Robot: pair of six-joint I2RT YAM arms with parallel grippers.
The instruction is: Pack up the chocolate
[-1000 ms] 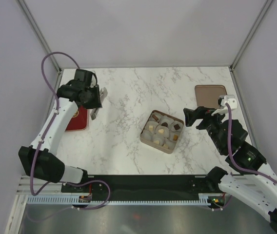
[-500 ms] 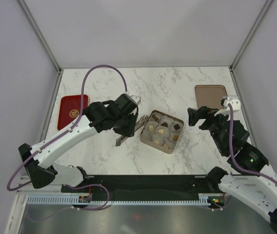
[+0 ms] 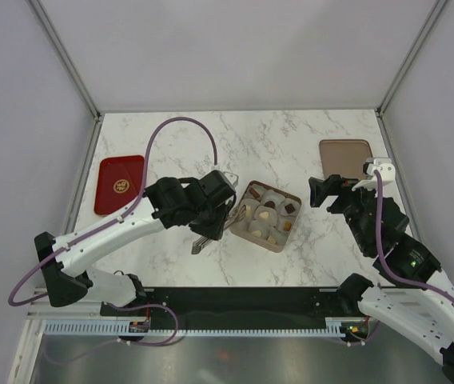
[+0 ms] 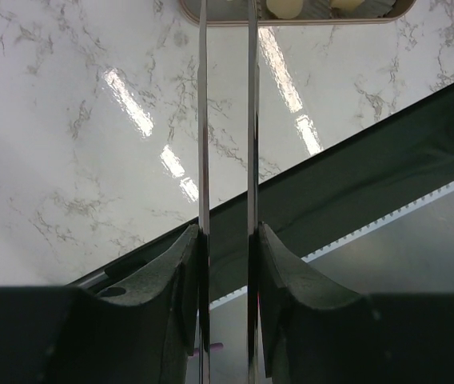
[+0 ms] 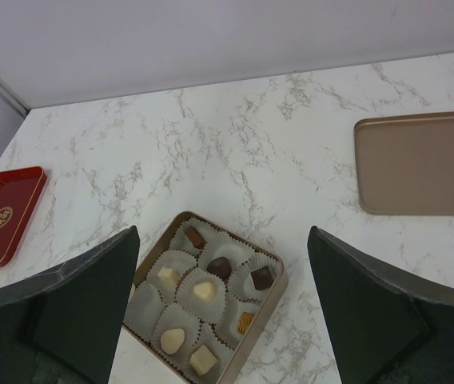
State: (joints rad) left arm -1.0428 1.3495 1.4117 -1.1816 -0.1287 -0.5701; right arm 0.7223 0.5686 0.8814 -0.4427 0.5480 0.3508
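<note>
Squeezing together on a pair of metal tongs (image 4: 204, 120), the left claw (image 4: 227, 240) is pinching the two thin blades between its dark fingers. The blades are running forward side by side, a narrow gap between them, toward the left rim of the tan box (image 3: 256, 242). They are leaving the top of the wrist view, so whether their tips are touching the box cannot be told.

Only one marking is showing: a round gold emblem on the red tray (image 3: 120, 186), too small to read.

From its base at the near left, the left arm is stretching low across the marble table (image 3: 291, 136), with its purple cable (image 3: 181, 122) arching above it. The right claw (image 3: 323, 190) is hanging with its jaws spread wide and gripping nothing. It is facing the box from the right, while its arm is folding up from the near right corner.

The chocolate (image 5: 204, 290) is sitting inside the box in white paper cups (image 5: 149, 310), with cream pieces and dark brown pieces mixed together. A tan tray (image 3: 344, 154) is lying flat near the far right corner, well apart from the box.

A second ago the left arm was holding the tongs at the left side of the table, over the red tray. It has swung right since then, uncovering the tray and bringing the tongs beside the box. The right arm has hardly moved, and its jaws are staying just as wide.
</note>
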